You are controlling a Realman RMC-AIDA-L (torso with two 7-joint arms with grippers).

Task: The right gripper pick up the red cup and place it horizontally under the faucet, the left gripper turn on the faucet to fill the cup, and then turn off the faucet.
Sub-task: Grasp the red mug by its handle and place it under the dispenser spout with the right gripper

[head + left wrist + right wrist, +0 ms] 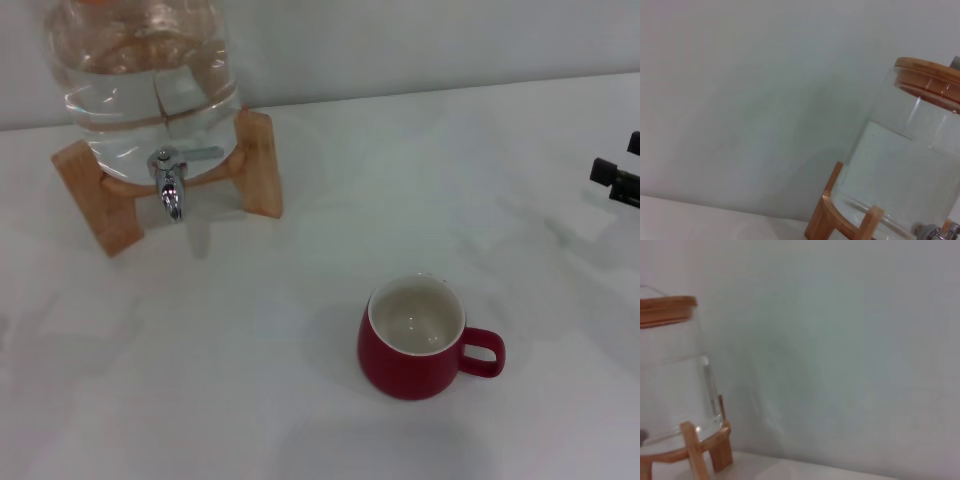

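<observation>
Red cup (420, 345) stands upright on the white table (250, 400), mouth up, handle toward the robot's right, well clear of the faucet (170, 185). Right gripper (618, 180) at the edge; fingers open.

A clear jar (140, 70) partly full of water sits in front of me on a wooden stand (95, 195), at the far left of the white table (300, 400). My wrist views show a wooden lid (927, 67) on the jar. A plain pale wall (430, 40) rises behind the table.
</observation>
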